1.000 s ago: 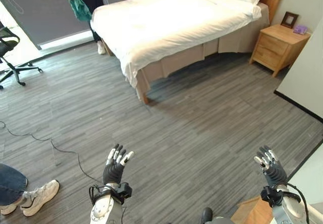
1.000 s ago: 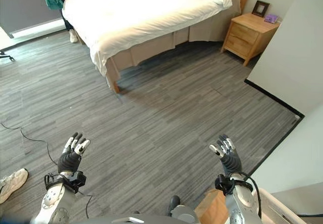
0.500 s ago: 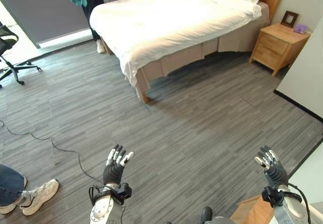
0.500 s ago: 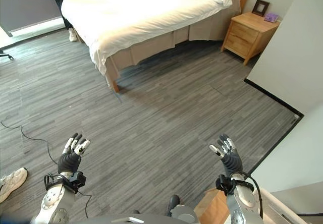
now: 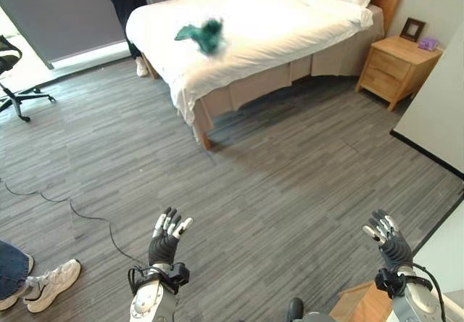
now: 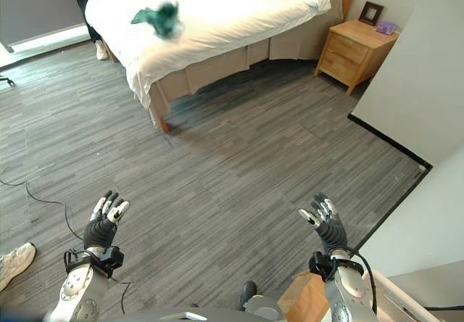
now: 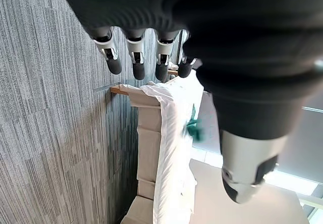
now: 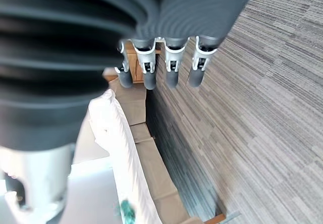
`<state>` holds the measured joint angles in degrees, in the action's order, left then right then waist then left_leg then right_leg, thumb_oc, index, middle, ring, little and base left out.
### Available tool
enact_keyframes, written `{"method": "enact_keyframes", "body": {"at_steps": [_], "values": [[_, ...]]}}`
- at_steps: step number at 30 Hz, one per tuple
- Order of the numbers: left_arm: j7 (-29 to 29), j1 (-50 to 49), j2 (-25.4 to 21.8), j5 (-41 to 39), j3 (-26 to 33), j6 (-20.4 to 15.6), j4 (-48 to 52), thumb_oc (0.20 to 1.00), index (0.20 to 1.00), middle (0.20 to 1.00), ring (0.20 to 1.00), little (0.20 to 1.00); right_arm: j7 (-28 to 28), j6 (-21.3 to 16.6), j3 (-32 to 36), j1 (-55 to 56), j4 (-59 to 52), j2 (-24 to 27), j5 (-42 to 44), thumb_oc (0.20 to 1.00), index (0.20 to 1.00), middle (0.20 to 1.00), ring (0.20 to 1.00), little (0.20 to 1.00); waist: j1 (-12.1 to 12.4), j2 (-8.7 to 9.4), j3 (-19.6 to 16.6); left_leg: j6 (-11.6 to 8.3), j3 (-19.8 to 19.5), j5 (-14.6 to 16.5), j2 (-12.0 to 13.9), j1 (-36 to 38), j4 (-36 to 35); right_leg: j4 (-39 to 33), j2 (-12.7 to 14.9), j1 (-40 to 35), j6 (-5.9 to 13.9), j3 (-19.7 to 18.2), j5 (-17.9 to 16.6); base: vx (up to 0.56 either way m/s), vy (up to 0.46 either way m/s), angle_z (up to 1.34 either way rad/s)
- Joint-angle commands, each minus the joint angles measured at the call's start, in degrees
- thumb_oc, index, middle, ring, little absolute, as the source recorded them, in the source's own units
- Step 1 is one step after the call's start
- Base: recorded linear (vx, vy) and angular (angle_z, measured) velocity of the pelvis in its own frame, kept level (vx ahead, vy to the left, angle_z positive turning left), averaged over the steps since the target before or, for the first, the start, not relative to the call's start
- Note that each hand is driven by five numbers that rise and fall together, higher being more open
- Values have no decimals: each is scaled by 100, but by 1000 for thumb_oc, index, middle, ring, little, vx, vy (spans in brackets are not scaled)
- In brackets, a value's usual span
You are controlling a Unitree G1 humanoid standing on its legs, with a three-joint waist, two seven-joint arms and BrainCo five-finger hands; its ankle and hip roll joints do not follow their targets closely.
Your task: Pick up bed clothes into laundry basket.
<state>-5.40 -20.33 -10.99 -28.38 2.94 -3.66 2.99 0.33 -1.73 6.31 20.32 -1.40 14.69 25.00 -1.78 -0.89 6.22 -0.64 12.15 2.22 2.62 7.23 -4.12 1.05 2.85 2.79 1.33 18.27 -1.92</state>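
green garment (image 5: pixel 204 35) on bed (image 5: pixel 290 17); left robot hand (image 5: pixel 165 241), right robot hand (image 5: pixel 386 241) released, empty, above floor.

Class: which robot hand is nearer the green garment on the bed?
Left. The left hand is below the green garment, slightly left; the right hand is far off right.

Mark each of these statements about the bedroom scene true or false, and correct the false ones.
1. A green garment is on or just above the white bed. True.
2. The left hand grips the garment. False: its fingers are straight and hold nothing, far from the bed.
3. The right hand is open over the grey floor. True.
4. The wooden nightstand stands at the foot of the bed. False: it stands beside the pillow end.
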Motion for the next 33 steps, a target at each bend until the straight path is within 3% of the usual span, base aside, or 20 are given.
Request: {"method": "enact_keyframes", "body": {"at_steps": [1, 14, 15, 17, 31, 33], "values": [[33, 45, -258, 227, 164, -297, 183, 1000, 1000, 1000, 1000, 1000, 54, -283, 4, -287, -221, -19, -27, 1000, 1000, 1000, 1000, 1000, -151, 233, -44, -149, -391, 117, 137, 3, -80, -392, 387, -706, 550, -367, 367, 0, 0, 0], [28, 32, -267, 218, 171, -311, 156, 1000, 1000, 1000, 1000, 1000, 49, -265, -42, -332, -147, -23, 23, 1000, 1000, 1000, 1000, 1000, -138, 238, -34, -140, -394, 131, 116, 22, -82, -396, 394, -727, 555, -379, 359, 0, 0, 0], [-55, 520, -407, 129, -47, -295, -215, 1000, 1000, 1000, 1000, 1000, -202, -449, 355, -692, 381, 29, 433, 1000, 1000, 1000, 1000, 1000, -395, 149, 434, -366, -784, -305, 342, -696, 321, 67, 349, -340, 490, -823, 596, 61, 40, 0], [-88, 474, -447, 222, 58, -316, -132, 1000, 1000, 1000, 1000, 1000, -160, -445, 281, -665, 311, -31, 354, 1000, 1000, 1000, 1000, 1000, -391, 135, 370, -359, -725, -335, 337, -531, 137, -71, 353, -432, 525, -874, 554, 81, 55, -6], [-138, 201, -390, 239, 164, -276, -196, 1000, 1000, 1000, 1000, 1000, -55, -314, -17, -691, 348, 95, 14, 1000, 1000, 1000, 1000, 1000, -209, 181, 355, -317, -701, -272, 325, -277, -28, -307, 403, -666, 606, -944, 513, 39, 19, -8], [-334, 316, -425, 159, 346, -342, -221, 1000, 1000, 1000, 1000, 1000, 58, -199, -200, -899, 484, 351, -154, 1000, 1000, 1000, 1000, 1000, -34, 264, 407, -280, -791, -241, 273, -402, 86, -194, 487, -618, 666, -827, 496, 7, 42, -1]]}}
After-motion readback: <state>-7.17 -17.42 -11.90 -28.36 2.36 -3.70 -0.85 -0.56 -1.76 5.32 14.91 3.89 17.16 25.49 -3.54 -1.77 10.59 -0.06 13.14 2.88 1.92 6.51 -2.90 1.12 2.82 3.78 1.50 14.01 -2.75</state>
